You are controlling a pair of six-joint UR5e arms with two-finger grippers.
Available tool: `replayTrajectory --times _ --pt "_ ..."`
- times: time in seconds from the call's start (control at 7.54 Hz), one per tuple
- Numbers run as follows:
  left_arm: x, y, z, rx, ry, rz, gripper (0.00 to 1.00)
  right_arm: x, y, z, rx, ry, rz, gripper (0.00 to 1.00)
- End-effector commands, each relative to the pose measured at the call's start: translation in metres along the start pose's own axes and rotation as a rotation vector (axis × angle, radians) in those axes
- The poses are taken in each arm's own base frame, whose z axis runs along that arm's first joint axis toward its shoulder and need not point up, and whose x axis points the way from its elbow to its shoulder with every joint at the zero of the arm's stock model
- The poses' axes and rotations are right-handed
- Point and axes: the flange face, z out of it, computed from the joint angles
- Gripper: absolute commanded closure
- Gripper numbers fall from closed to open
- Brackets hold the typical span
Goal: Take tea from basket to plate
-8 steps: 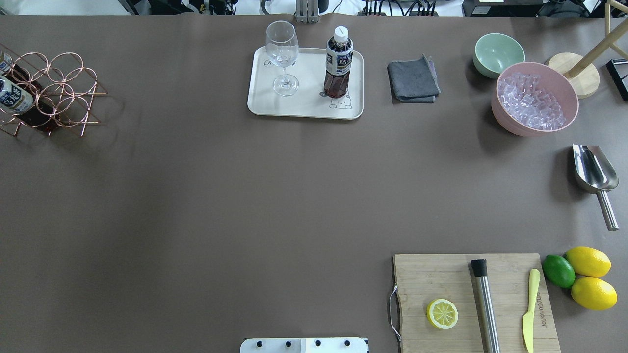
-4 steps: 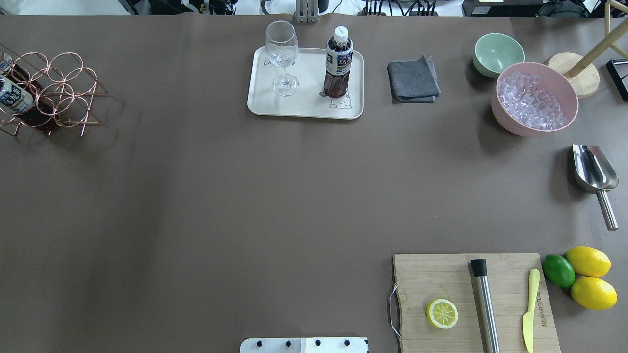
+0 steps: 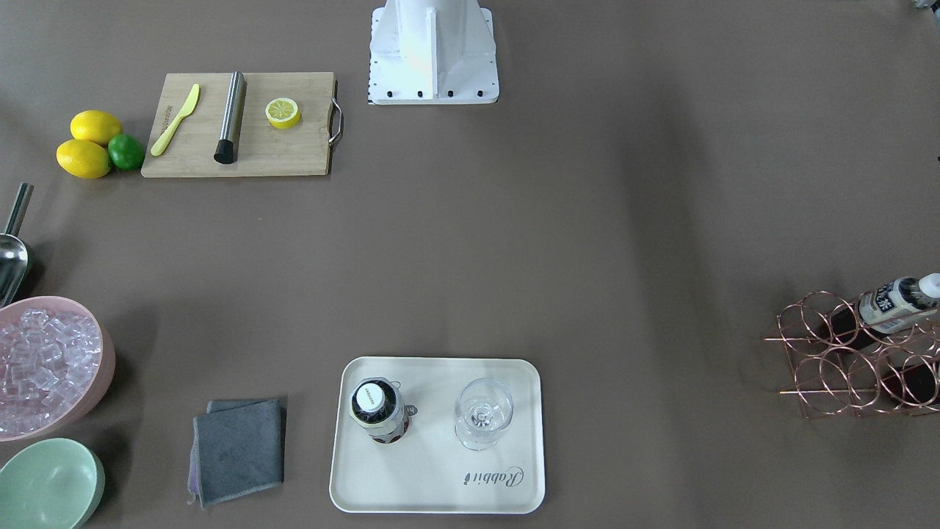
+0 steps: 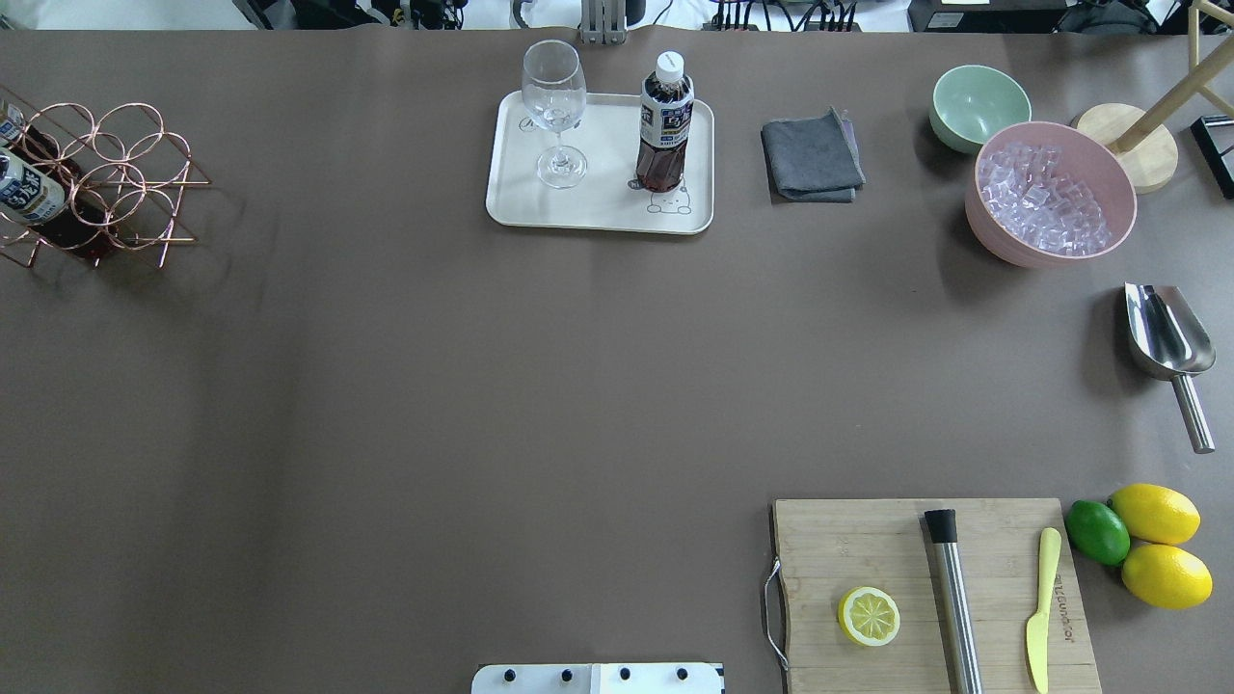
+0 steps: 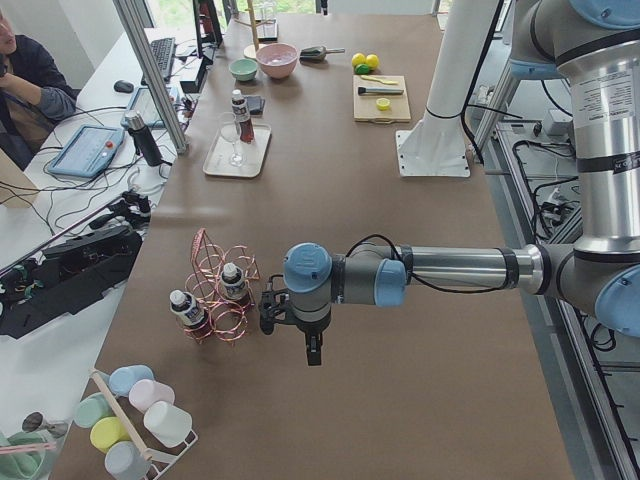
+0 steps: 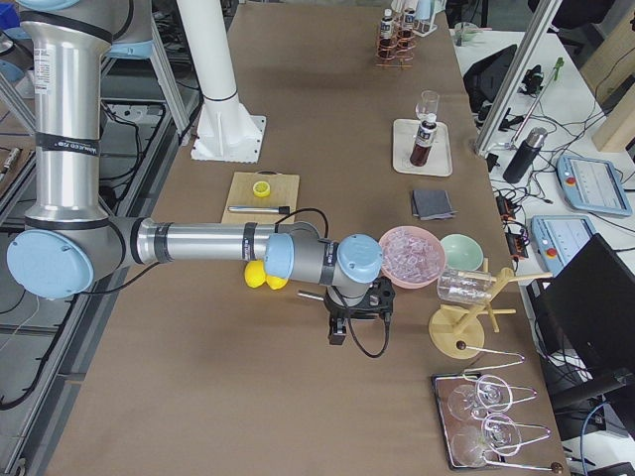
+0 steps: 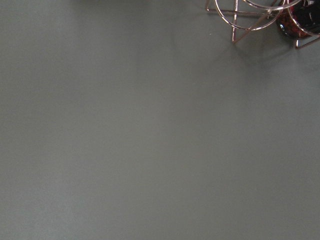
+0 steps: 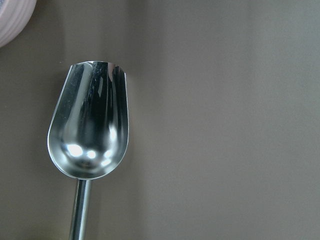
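Note:
One tea bottle (image 4: pixel 664 125) stands upright on the cream plate (image 4: pixel 598 210), next to a wine glass (image 4: pixel 556 111); both also show in the front view, the bottle (image 3: pixel 377 410) on the plate (image 3: pixel 440 481). The copper wire basket (image 4: pixel 120 183) at the far left holds two more tea bottles (image 4: pixel 29 193). My left gripper (image 5: pixel 266 306) hovers just beside the basket (image 5: pixel 225 290); I cannot tell if it is open or shut. My right gripper (image 6: pixel 369 297) hangs over the scoop by the pink bowl; I cannot tell its state. The left wrist view catches the basket's foot (image 7: pixel 250 15).
A grey cloth (image 4: pixel 812 156), a green bowl (image 4: pixel 979 104), a pink bowl of ice (image 4: pixel 1051 193) and a metal scoop (image 4: pixel 1168 337) lie at the right. A cutting board (image 4: pixel 868 540) with a lemon half, a muddler and a knife sits near the front right, with lemons and a lime (image 4: pixel 1097 532) beside it.
Nothing on the table has moved; only a faint shadow near the basket has shifted.

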Motion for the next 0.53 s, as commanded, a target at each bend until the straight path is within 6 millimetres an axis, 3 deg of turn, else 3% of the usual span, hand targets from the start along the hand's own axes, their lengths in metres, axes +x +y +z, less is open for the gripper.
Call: replayTrajectory --times 0.0,0.4 --pt "-0.0119 0.0069 -0.0054 0.015 0.001 0.01 0.02 0.0 0.0 0.0 0.0 0.0 0.0 0.0" --pt "-0.0072 0.0062 -0.0101 0.023 0.001 0.019 0.02 0.0015 0.001 -0.0004 0.001 0.0 0.003 0.0"
